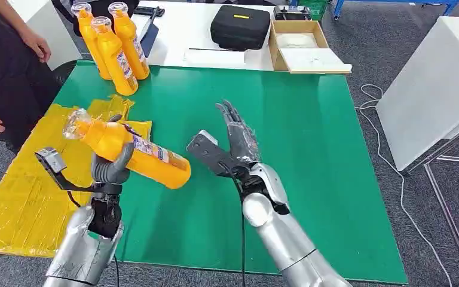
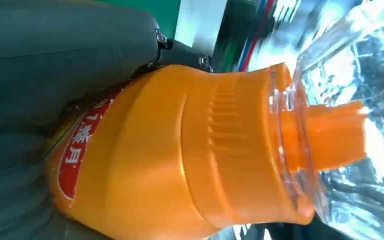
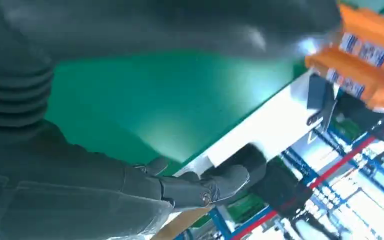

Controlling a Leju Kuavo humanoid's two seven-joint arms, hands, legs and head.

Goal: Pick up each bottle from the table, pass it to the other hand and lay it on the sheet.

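Closest to me, my left hand (image 1: pixel 111 169) grips an orange bottle (image 1: pixel 136 152), tilted above the yellow sheet's (image 1: pixel 18 197) edge. My right hand (image 1: pixel 237 136) hovers over the green table (image 1: pixel 311 149), fingers straight, holding nothing.

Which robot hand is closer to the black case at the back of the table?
The right hand. It is open above the green mat, fingers pointing toward the black case. The left hand is farther off, nearer the yellow sheet, gripping an orange bottle.
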